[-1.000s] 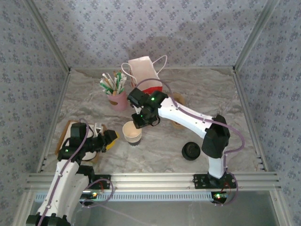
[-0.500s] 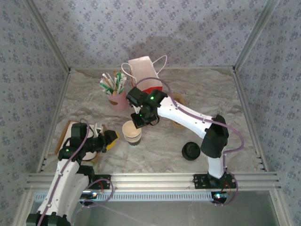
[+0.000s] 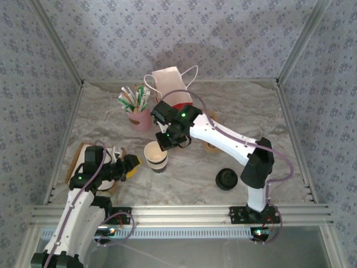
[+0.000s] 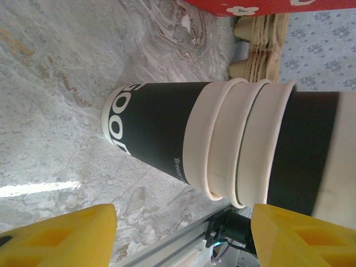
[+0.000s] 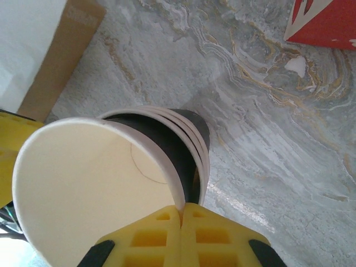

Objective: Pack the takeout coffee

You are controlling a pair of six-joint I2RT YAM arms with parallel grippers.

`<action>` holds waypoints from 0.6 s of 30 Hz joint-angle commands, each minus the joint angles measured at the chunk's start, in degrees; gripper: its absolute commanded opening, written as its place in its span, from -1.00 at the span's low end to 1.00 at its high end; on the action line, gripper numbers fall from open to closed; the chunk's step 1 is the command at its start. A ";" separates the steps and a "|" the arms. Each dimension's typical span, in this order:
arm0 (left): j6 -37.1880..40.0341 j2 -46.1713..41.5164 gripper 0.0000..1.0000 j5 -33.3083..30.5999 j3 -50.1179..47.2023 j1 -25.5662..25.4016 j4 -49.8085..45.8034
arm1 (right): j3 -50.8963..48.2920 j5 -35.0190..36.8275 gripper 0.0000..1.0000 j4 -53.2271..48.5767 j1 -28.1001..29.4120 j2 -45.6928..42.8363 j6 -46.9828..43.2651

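Top external. The right gripper [image 3: 163, 148] has closed within the last second and sits at the far rim of the cup stack [image 3: 156, 162]. The top cup [image 3: 154, 151] now leans slightly left of where its rim was. My read: grip made, the cup is starting to peel off the stack. The left gripper [image 3: 129, 161] is unmoved, just beside the stack's left side. The paper bag [image 3: 167, 81] stands at the far edge, well apart from the stack. The pink stirrer cup [image 3: 139, 119] is near its left, the black lid [image 3: 226, 178] is on the near right, and pulp carriers [image 3: 211, 147] show behind the right forearm. There is open marble table [image 3: 189, 187] in front of the stack. The straight path to the bag passes close to the stirrer cup.

Left wrist. The yellow fingers [image 4: 61, 236] are spread, with the nested stack standing ahead between them. I can't tell whether they touch it. The three lower rims look seated. The bag's red base is beyond, with the carriers beside it.

Right wrist. The fingers [image 5: 161, 228] are pressed together, pinching the top cup's rim wall. The cup is empty and tilted off the nested ones below. A cardboard sheet [image 5: 64, 61] lies at the upper left, and the bag corner is at the upper right. The pinch is thin, so the rim may flex or slip if the cup sticks.
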 commanded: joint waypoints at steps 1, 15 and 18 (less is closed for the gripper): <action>2.15 -0.66 0.30 -1.50 3.45 -0.31 -2.91 | 2.57 -0.79 -1.00 -1.20 -0.53 -3.76 1.31; 3.14 -2.98 0.57 -11.80 18.08 -4.01 -10.98 | -4.33 4.69 -1.00 -2.18 -5.52 -19.30 0.71; 2.27 -1.91 0.69 -15.75 21.11 -8.02 -10.82 | -10.15 4.28 -1.00 -1.41 -7.69 -23.74 1.16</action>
